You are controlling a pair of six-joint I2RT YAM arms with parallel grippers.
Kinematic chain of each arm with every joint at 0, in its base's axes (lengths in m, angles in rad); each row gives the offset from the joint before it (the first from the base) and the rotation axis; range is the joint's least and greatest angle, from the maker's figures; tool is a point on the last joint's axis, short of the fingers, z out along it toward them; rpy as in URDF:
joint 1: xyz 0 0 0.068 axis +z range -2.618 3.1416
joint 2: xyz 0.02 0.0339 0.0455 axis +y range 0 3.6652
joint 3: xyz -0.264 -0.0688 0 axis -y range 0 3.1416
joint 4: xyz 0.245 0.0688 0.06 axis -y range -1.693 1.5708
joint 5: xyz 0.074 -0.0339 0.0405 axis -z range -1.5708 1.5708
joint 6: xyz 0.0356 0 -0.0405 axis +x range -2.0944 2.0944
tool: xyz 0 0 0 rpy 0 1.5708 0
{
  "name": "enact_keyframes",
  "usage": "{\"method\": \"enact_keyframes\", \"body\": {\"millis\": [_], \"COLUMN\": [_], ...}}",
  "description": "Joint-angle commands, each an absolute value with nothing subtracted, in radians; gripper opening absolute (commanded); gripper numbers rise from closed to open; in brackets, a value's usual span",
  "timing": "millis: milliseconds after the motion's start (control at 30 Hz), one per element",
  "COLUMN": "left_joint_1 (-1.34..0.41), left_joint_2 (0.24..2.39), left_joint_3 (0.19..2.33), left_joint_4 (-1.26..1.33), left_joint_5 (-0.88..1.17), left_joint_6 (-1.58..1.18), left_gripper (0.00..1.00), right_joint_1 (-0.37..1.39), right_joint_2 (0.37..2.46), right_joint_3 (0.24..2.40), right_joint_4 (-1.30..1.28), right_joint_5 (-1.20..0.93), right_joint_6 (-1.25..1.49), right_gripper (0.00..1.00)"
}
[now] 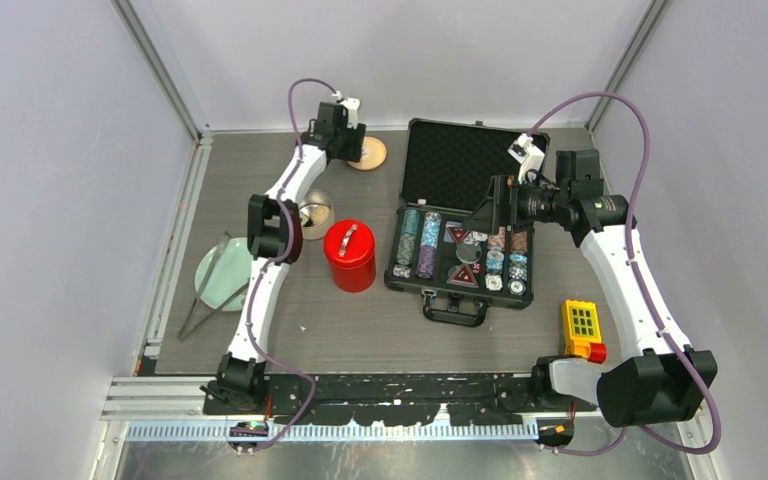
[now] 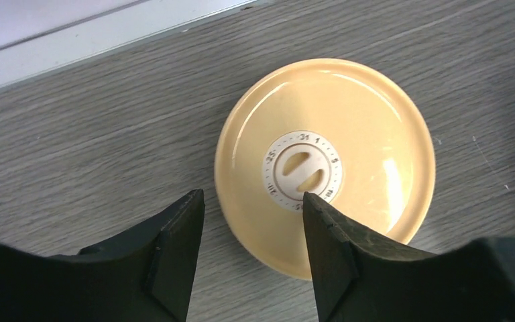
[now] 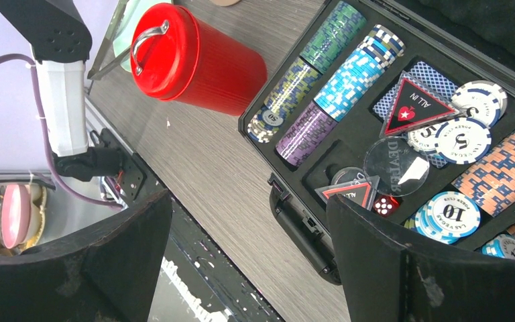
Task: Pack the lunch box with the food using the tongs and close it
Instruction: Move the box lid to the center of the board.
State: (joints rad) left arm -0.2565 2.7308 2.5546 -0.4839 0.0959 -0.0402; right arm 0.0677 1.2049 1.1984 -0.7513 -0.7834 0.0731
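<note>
Left gripper [image 2: 251, 198] hangs with jaws parted and empty above the cream lid [image 2: 362, 107], which lies flat on the counter [image 2: 74, 134] by the far edge. One finger overlaps its near rim, the other stands off it. The lid looks too broad to span, so a good pick would likely pinch the rim, coming down square so it does not skid. The lunch box [image 1: 316, 212] sits apart on the nearer side, half hidden by the left arm [image 1: 275, 228]; food inside I cannot make out. Tongs [image 1: 195, 315] lie across the green plate [image 1: 222, 262]. Right gripper [image 3: 248, 201] hovers spread wide, empty, over the poker-chip case [image 1: 465, 160].
</note>
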Motion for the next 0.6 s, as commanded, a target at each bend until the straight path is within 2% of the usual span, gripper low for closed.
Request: {"method": "enact_keyframes", "body": {"millis": [0, 333, 567], "left_joint_1": [-0.264, -0.222, -0.2], "left_joint_2": [2.705, 2.551, 2.445], "left_joint_3": [2.541, 2.338, 2.228], "left_joint_4": [-0.443, -0.525, -0.568], "left_joint_5": [0.046, 0.05, 0.042], "left_joint_6": [0.033, 0.062, 0.093], "left_gripper": [0.56, 0.4, 0.37], "right_joint_1": [0.062, 0.062, 0.063], "right_joint_2": [1.207, 1.203, 1.189], "right_joint_3": [1.23, 1.233, 1.234], "right_joint_4": [-0.747, -0.746, -0.746], "right_joint_5": [-0.772, -0.788, -0.793], "right_joint_6": [0.055, 0.061, 0.064], "right_gripper": [0.89, 0.9, 0.9]}}
